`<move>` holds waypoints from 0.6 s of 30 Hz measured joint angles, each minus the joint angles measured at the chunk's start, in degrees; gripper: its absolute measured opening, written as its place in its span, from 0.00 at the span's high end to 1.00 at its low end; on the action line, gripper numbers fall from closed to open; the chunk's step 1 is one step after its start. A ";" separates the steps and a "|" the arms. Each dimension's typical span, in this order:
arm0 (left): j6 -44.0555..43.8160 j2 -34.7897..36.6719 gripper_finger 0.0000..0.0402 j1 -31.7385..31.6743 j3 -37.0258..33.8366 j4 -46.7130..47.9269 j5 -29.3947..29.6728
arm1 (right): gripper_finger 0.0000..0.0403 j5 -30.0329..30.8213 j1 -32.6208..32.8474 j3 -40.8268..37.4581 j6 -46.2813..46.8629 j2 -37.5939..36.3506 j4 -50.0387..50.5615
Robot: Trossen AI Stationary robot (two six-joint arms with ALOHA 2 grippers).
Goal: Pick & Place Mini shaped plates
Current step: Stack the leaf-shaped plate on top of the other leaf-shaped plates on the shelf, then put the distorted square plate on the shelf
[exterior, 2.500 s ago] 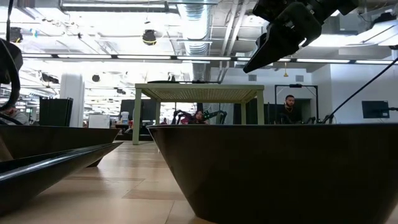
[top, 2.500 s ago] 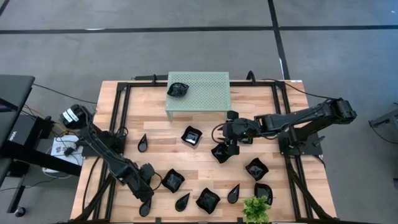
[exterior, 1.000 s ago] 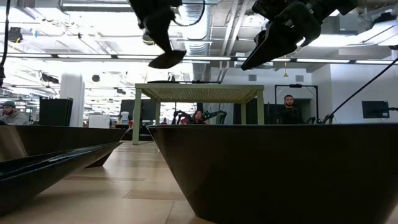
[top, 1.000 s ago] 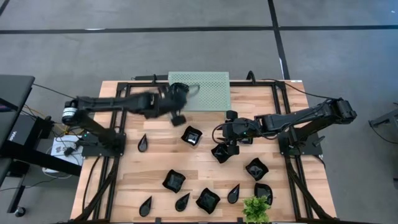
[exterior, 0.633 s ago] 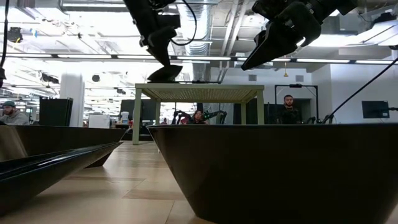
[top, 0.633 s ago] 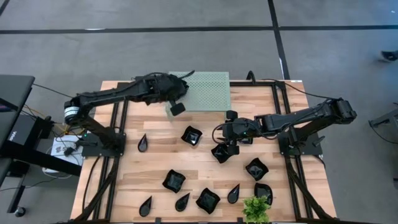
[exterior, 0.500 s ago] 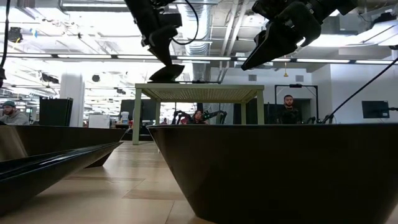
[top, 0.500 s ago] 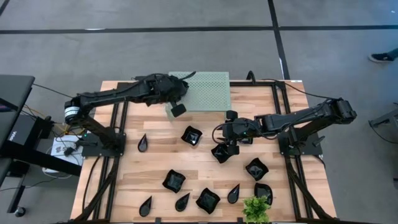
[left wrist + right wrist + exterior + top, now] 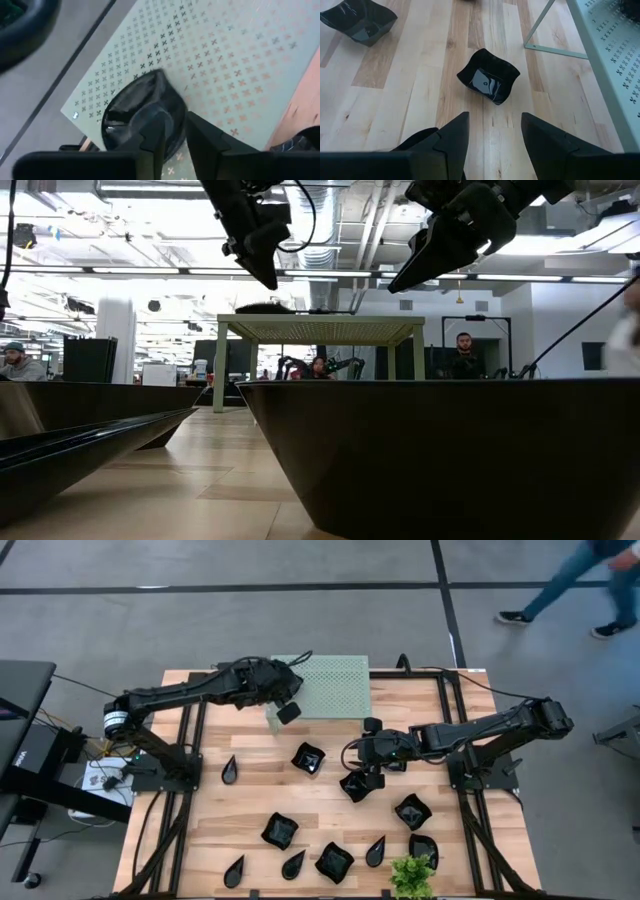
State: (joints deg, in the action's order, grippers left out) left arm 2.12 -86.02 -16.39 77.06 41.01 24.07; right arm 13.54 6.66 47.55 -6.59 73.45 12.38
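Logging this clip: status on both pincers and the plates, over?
Left pincer open above a black plate lying on the green stand. Right pincer open, empty, over another plate mid-table. Nothing blocking.

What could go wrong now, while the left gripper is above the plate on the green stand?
1. The left gripper hovers just above the black plate on the pale green perforated stand. That plate lies near the stand's corner, so a brush from the fingers might push it off.
2. The right gripper, jaws open, hangs over a wavy-edged square plate on the table; a slightly off descent could shove the plate instead of gripping it.
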 joint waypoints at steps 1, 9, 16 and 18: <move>-0.08 0.00 0.79 0.33 0.00 -0.97 0.08 | 0.57 0.00 0.00 0.00 0.00 0.00 0.00; -1.47 0.00 0.77 8.17 0.00 -13.28 -12.45 | 0.57 0.00 -0.02 0.00 -0.02 0.00 -3.27; -4.23 0.02 0.77 18.93 -0.10 -12.91 -13.83 | 0.57 -0.60 0.24 0.00 1.64 0.00 -2.52; -5.57 0.14 0.77 22.21 -1.21 -13.25 -13.83 | 0.57 -1.88 0.79 0.00 3.32 0.00 -1.33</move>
State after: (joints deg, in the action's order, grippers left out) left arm -3.46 -85.88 5.82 75.84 27.76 10.24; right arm 11.66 7.45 47.55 -3.27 73.45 11.05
